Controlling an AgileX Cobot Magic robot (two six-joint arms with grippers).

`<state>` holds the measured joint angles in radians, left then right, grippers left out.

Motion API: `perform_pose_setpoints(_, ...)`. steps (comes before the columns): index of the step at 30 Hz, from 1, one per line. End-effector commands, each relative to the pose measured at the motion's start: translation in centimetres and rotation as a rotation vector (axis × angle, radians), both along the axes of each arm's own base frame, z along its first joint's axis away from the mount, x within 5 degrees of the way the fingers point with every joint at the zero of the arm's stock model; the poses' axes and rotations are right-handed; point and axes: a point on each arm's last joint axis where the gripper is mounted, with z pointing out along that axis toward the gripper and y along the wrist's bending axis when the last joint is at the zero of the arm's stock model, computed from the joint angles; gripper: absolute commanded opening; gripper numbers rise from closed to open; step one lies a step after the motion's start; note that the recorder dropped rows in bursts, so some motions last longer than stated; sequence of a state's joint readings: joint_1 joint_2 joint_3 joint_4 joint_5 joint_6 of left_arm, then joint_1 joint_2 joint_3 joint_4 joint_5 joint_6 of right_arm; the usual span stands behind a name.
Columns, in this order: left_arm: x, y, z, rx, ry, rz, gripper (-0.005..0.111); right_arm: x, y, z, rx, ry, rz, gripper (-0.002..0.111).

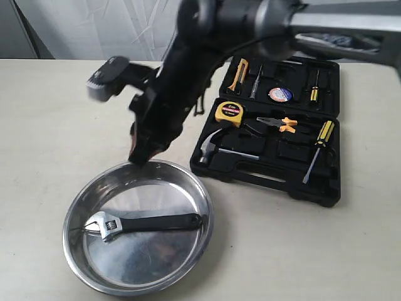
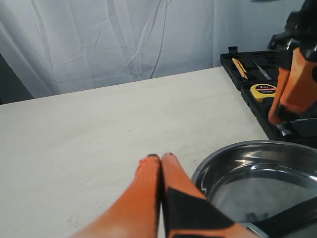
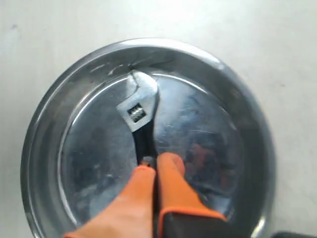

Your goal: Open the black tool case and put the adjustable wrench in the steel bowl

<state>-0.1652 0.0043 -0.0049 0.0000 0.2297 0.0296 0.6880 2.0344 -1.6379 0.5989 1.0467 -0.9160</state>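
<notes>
1. The left gripper (image 2: 161, 157) shows only in its own wrist view. It is held nearly level, well above the height of the table. Its two orange fingers are pressed together with nothing between them.
2. The steel bowl (image 1: 150, 182) sits on the table, well away from the back edge and a bit left of the middle.
3. The adjustable wrench (image 1: 147, 223) lies flat inside the bowl. Its silver head points to the left edge of the table. Its black handle points to the right edge, and the handle's end reaches the bowl's wall.
4. The right gripper (image 1: 139, 155) reaches across from the right side. It hangs over the back rim of the bowl, above the wrench and not touching it. Its fingers (image 3: 171, 171) are squeezed together and hold nothing.
5. The black tool case (image 1: 276, 179) lies open near the back edge, toward the right. Its front corner is just beside the bowl.
6. In the case are a hammer (image 1: 216, 144), a yellow tape measure (image 1: 229, 113), orange-handled pliers (image 1: 279, 122) and a yellow and black screwdriver (image 1: 322, 135).
</notes>
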Motion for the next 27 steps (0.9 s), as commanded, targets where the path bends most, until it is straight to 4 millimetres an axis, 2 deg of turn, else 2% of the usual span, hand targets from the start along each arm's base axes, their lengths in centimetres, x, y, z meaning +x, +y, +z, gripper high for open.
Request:
perform_pose_setpoints(1, 0.0, 0.0, -0.1, -0.001, -0.003, -0.007, 0.000, 2.3, -6.5, 1.6, 0.099, -0.032, -0.297, -0.001)
perform_pose_setpoints(3, 0.0, 0.0, -0.1, -0.001, -0.005, -0.007, 0.000, 2.5, -9.6, 2.0, 0.131, -0.096, -0.475, -0.001)
perform_pose_setpoints(6, 0.0, 0.0, -0.1, -0.001, -0.005, -0.007, 0.000, 1.7, -14.1, 2.6, 0.188, -0.232, -0.775, -0.001)
perform_pose_setpoints(8, 0.0, 0.0, -0.1, -0.001, -0.005, -0.007, 0.000, 0.1, -16.7, 2.9, 0.231, -0.303, -0.941, -0.001)
perform_pose_setpoints(12, 0.0, 0.0, -0.1, -0.001, -0.005, -0.007, 0.000, -4.4, -20.1, 2.7, 0.315, -0.384, -1.152, -0.001)
perform_pose_setpoints(18, 0.0, 0.0, -0.1, -0.001, -0.005, -0.007, 0.000, -9.7, -23.6, 1.1, 0.382, -0.448, -1.336, -0.001)
perform_pose_setpoints(21, 0.0, 0.0, -0.1, -0.001, -0.005, -0.007, 0.000, -11.9, -24.4, -0.2, 0.369, -0.415, -1.337, -0.001)
perform_pose_setpoints(24, 0.0, 0.0, -0.1, -0.001, -0.005, -0.007, 0.000, -13.1, -24.6, -1.0, 0.354, -0.381, -1.320, -0.001)
perform_pose_setpoints(27, 0.0, 0.0, -0.1, -0.001, -0.005, -0.007, 0.000, -13.4, -24.6, -1.1, 0.351, -0.369, -1.314, -0.001)
